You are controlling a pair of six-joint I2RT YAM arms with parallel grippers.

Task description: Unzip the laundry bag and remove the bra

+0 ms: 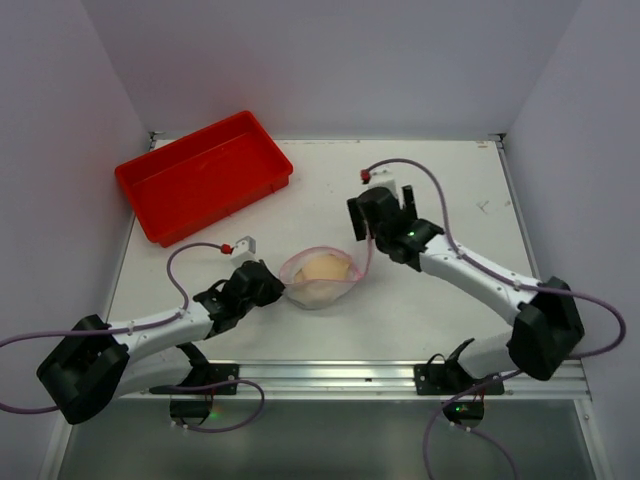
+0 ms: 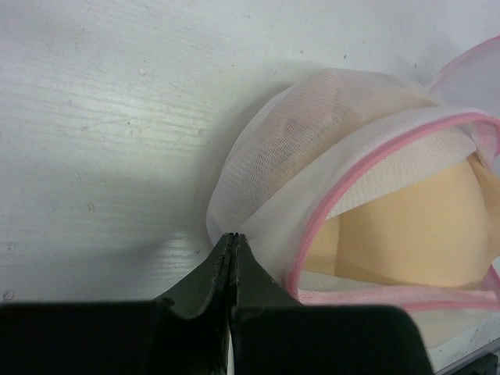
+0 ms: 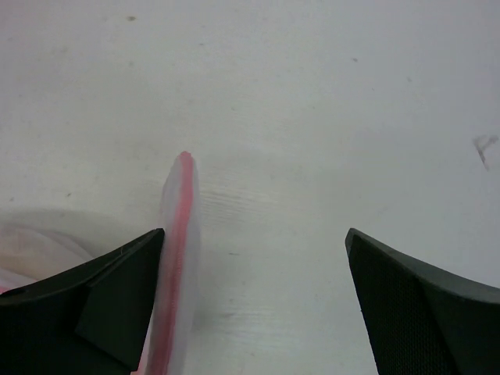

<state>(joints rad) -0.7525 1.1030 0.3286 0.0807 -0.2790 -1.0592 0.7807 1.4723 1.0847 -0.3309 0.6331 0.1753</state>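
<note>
One red tray (image 1: 200,180) (rear left) — well apart from laundry bag (image 1: 310,298).

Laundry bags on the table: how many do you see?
1. The laundry bag lies mid-table, its mesh pinched by the left gripper; the red tray shows none.

The bra (image 1: 323,270) lies in the laundry bag (image 1: 318,297) on the table (image 1: 450,190); the tray (image 1: 205,175) sits behind-left
</note>
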